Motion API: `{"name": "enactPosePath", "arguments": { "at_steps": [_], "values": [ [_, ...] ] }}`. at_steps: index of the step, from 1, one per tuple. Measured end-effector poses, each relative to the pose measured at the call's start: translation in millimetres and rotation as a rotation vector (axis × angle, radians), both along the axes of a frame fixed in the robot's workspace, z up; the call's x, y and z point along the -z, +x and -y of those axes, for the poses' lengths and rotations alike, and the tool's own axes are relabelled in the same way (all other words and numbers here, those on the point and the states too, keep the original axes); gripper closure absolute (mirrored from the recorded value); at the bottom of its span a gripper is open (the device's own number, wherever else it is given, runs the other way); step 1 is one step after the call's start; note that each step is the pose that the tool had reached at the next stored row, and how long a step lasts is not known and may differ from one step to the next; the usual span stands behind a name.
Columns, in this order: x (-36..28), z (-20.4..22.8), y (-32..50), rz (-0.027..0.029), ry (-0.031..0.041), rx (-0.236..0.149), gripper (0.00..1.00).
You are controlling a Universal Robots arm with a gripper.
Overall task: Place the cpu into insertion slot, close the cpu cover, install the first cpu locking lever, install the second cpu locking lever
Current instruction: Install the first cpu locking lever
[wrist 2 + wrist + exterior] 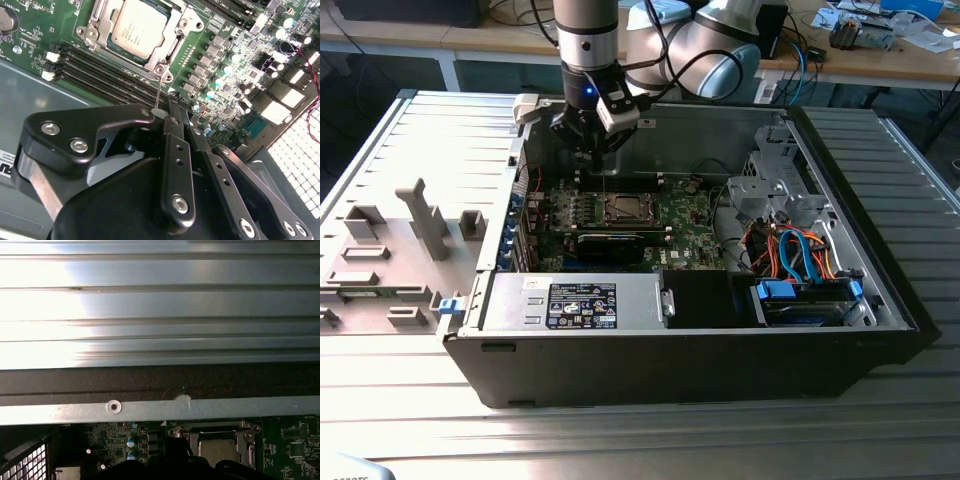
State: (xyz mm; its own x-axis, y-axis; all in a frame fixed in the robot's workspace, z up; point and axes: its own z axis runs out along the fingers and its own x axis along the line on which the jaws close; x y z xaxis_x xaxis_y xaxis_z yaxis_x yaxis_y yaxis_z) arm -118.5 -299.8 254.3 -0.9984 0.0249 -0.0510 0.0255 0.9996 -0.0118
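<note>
Hanging straight down from the arm into the open computer case (880,300), the gripper (588,135) is seen in the exterior view above the back edge of the green motherboard (680,225), a little beyond the socket. In the second wrist view the black fingers (175,150) are brought together, and a thin silver locking lever (158,92) is pinched at their tips (167,114); the wire runs from there to a corner of the socket frame. Just past that, the cpu (137,27) is shown already seated in the insertion slot (172,50), its flat silver top exposed through the window of the cpu cover (182,22), which is laid down flat around it. Long dark memory slots (105,67) are seen beside the socket, and rows of capacitors on the other side. In the first wrist view the same chip (217,445) and its frame (245,432) are caught from another angle, beyond the dark shape of the gripper, with the case's metal rim (150,410) and the ribbed grey table surface (160,305) behind. Only the exterior view takes in the black drive bay with its blue and orange cables (790,255), the grey fixture blocks (425,220) on the exterior view's left, and the cluttered workbench (880,50) at the far back.
</note>
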Motion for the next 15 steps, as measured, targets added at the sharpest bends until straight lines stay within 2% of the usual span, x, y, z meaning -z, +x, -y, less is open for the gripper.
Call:
{"name": "enactPosePath", "arguments": {
  "at_steps": [15],
  "values": [
    [0.4,0.0,6.0,0.0001,0.0001,0.0,0.89]
  ]
}}
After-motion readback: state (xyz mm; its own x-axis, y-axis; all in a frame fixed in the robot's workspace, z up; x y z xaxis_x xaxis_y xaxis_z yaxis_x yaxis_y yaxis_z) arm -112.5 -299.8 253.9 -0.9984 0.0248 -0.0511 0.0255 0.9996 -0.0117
